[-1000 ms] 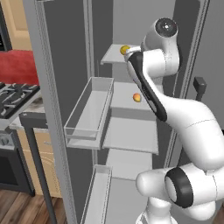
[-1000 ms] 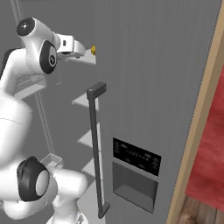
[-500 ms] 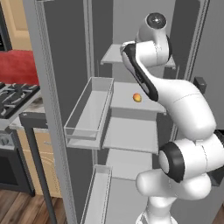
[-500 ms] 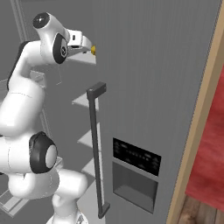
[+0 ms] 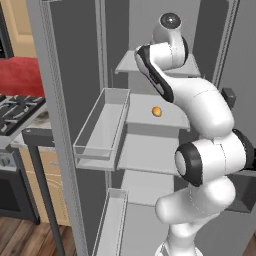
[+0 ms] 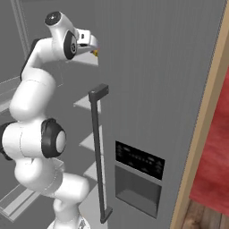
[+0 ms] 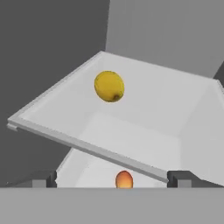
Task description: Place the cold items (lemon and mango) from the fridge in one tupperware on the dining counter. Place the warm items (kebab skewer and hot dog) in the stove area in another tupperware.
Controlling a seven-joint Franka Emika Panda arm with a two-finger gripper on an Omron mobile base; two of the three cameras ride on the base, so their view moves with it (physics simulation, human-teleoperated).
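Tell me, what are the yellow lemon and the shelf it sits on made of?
The lemon looks like real fruit: matte yellow peel with a dark stem spot at one end. The shelf under it looks like smooth pale grey plastic or frosted glass, with a thin raised front lip; the rendering leaves it open which.

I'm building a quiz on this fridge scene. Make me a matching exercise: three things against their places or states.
Things:
1. lemon
2. mango
3. tool

Places or states:
a. open, holding nothing
b. on the upper fridge shelf
c. on the shelf below

Pairs: 1-b, 2-c, 3-a
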